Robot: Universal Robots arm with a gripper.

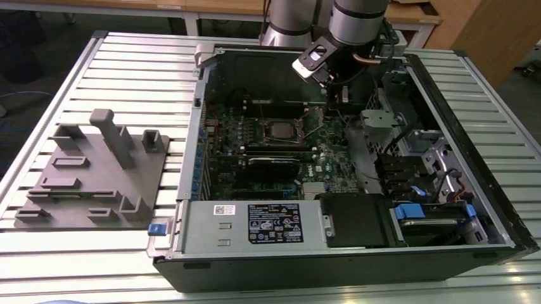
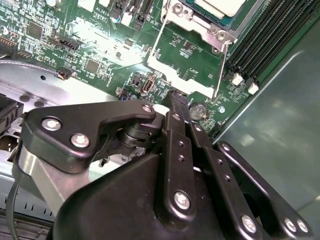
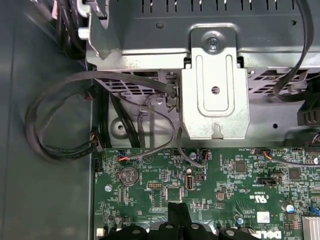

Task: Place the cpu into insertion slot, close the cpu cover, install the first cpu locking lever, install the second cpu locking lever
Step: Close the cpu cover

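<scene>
I see the flat silver cpu [image 2: 219,6] under its shiny metal cover [image 2: 197,25], both thin wire levers [image 2: 223,67] loose, my black gripper [image 2: 174,102] pressed together, empty.

A black jointed gripper [image 2: 176,100], fingers pressed together, stands at frame centre, its tip just beside a round silver coin battery [image 2: 199,110] on the green motherboard [image 2: 100,45].
</scene>
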